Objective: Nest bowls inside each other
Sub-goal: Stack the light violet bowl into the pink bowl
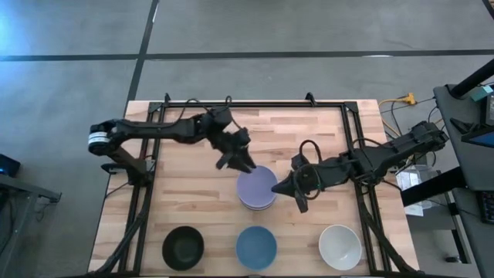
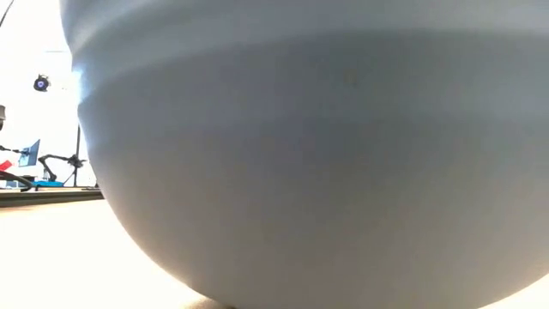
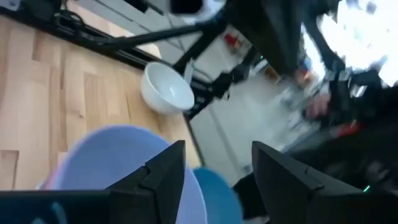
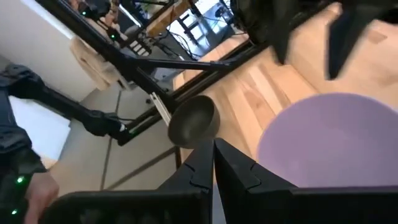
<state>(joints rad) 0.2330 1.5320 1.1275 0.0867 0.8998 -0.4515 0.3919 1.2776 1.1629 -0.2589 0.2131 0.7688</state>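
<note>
- The left end effector (image 1: 241, 161), fingers spread and holding nothing, hovers at the far-left rim of the lavender bowl (image 1: 257, 185) topping the stack at the desk's (image 1: 193, 208) middle.
- The right end effector (image 1: 286, 185), fingers pressed together, sits just right of the stack.
- Risk: either one nudging the stack could topple it.
- 3 bowls line the near edge: black (image 1: 183, 247), blue (image 1: 256, 246), white (image 1: 340, 246); nothing blocks them.

We found the stack (image 1: 256, 189) hemmed by both pincers; bare counter (image 1: 324, 131) lay open behind it.
</note>
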